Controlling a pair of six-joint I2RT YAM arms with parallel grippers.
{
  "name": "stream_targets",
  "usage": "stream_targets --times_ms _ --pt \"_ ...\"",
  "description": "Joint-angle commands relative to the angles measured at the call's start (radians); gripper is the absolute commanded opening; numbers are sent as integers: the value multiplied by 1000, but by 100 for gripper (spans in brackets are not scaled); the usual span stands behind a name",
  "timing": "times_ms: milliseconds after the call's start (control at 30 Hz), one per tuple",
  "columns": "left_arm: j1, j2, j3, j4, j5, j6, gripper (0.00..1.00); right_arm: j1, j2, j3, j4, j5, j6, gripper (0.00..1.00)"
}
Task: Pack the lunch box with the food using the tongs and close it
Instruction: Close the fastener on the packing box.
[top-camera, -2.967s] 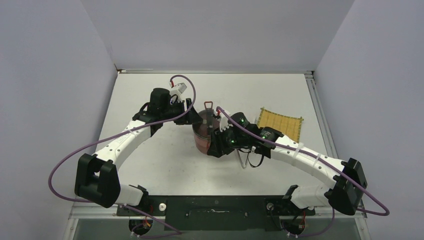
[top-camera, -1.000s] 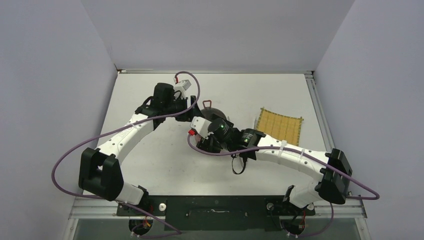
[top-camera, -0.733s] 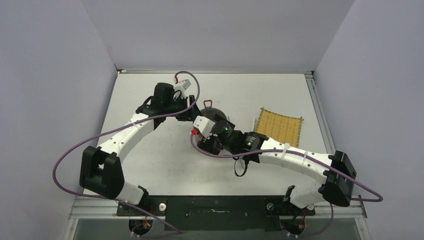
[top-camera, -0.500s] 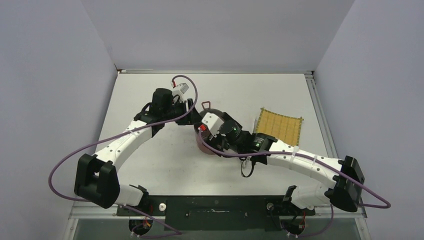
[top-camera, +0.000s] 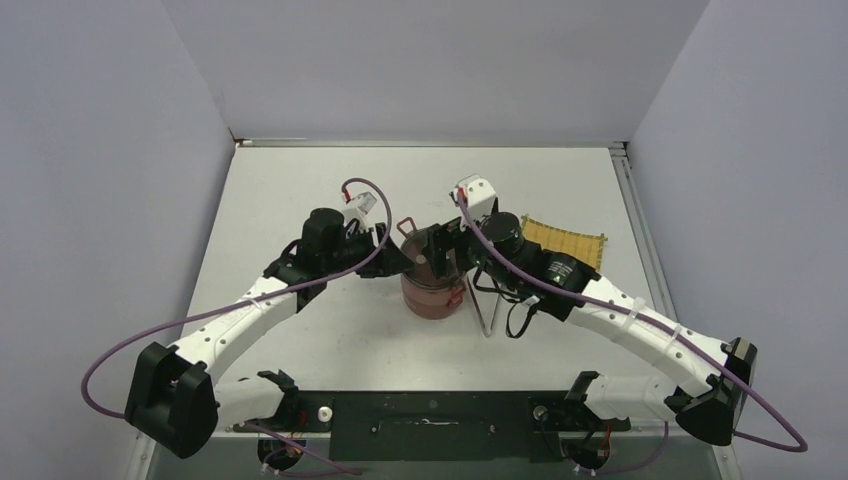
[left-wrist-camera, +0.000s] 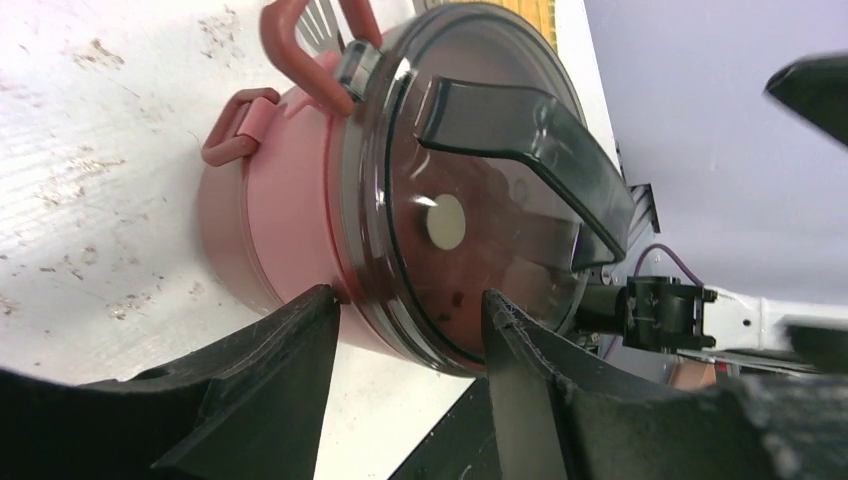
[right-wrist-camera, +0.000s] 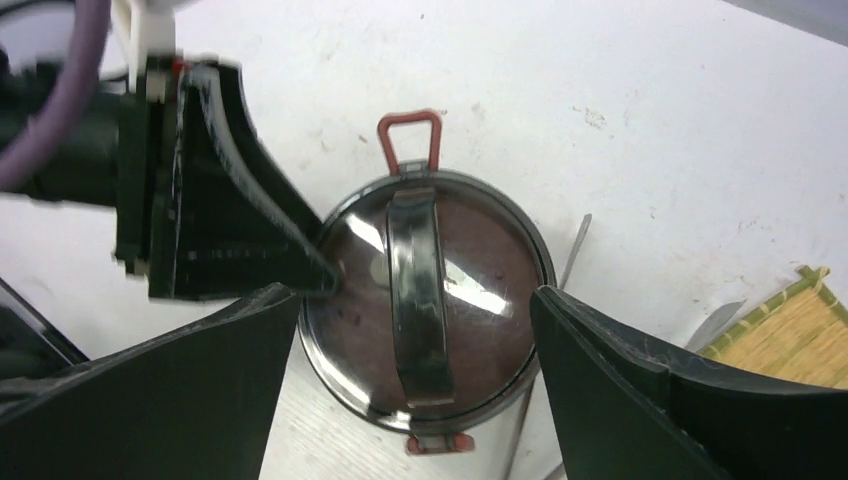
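Note:
The lunch box (top-camera: 432, 290), a round dark-red tiffin, stands mid-table with its glossy lid (right-wrist-camera: 430, 300) on and a black handle (left-wrist-camera: 520, 135) across the top. My left gripper (left-wrist-camera: 407, 300) reaches in from the left (top-camera: 398, 262). Its jaws are half open astride the near rim, one fingertip (left-wrist-camera: 322, 300) on the wall just under the lid and the other over the lid's top. My right gripper (right-wrist-camera: 415, 293) hovers above the box (top-camera: 440, 255), wide open, a finger on each side and touching nothing. The silver tongs (top-camera: 489, 312) lie on the table right of the box. The food is hidden.
A yellow woven mat (top-camera: 566, 241) lies at the right, behind my right forearm; its corner shows in the right wrist view (right-wrist-camera: 790, 335). A red clasp loop (right-wrist-camera: 408, 135) sticks out from the box's far side. White table lies around the box, with walls left, right and back.
My right arm has swung back and to the right, so its gripper now hangs over the box instead of covering it. My left gripper has narrowed slightly over the box's rim and its arm has shifted nearer.

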Motion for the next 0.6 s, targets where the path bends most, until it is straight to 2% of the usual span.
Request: stream_targets --times_ms 0,100,267,367,567 --pt "-18 -59 -20 15 45 -20 52 -11 31 81 21 88 236 84" --pt "-16 -112 -19 -29 19 -7 54 -3 78 145 -88 181 358 77" --pt "7 -147 88 -174 -50 76 67 84 107 189 -245 376 569 76" --pt "39 -106 183 -249 -64 153 74 113 119 187 -279 404 620 74" --pt "135 -31 267 -279 -25 189 74 156 152 173 -297 454 669 72"
